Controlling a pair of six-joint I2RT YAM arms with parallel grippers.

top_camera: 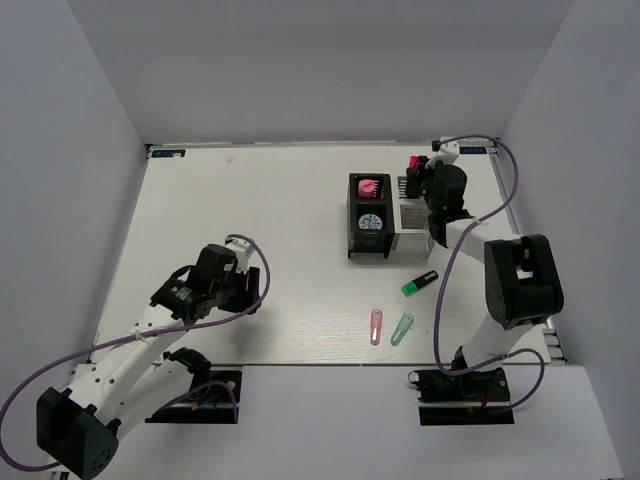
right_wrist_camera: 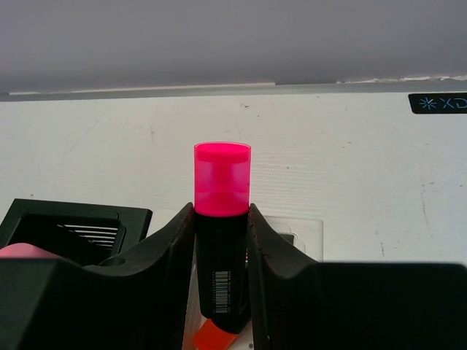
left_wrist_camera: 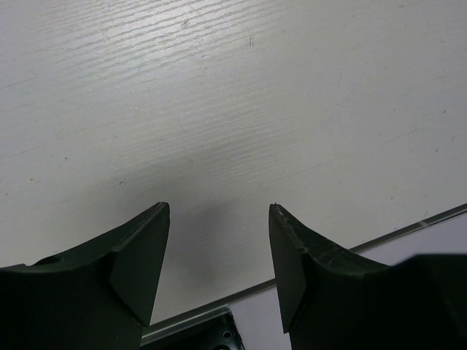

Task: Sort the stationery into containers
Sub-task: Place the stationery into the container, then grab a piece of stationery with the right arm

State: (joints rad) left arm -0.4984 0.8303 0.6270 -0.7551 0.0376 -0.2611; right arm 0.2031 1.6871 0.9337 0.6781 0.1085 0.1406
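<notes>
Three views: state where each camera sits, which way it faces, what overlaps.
Top external: high, near side, looking down on the table; left arm, right arm show.
Left wrist: on left arm, facing the table; left gripper open.
Right wrist: faces far wall; right gripper clamps pink-capped marker.
Shared: that marker, also in top external.

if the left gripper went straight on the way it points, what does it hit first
Probably the bare table. The left gripper, jaws open, aims at plain tabletop; nothing else shows in that line.
</notes>
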